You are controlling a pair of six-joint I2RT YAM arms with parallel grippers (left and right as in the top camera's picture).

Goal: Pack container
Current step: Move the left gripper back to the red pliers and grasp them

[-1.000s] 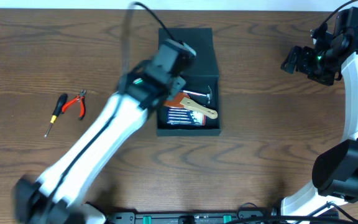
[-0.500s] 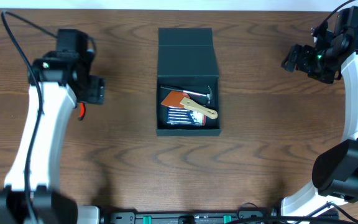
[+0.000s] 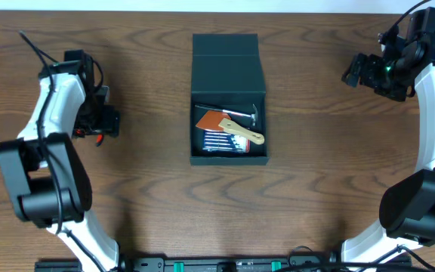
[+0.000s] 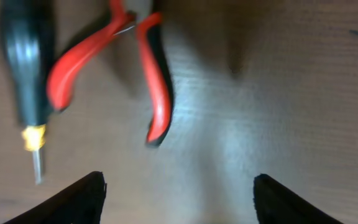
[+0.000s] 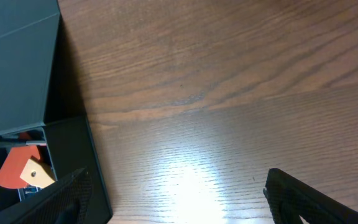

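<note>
Wood-grain table [image 3: 316, 189] is seen throughout. At the left, the left gripper [image 4: 176, 199] is held spread wide above red-handled pliers [image 4: 157, 87] and a screwdriver [image 4: 25, 68] — nothing is gripped. At centre the container [image 3: 229, 64] lies open, with tools seen inside. At far right, the right gripper [image 5: 179, 199] is likewise parted — empty.

White-shelled arms [image 3: 431, 106], black joints [image 3: 421, 204], black cables [image 3: 32, 45], green lights [image 3: 387, 69]

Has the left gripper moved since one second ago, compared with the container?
Yes. The left gripper was over the container and has gone leftward, well clear of it, now above the red pliers.
</note>
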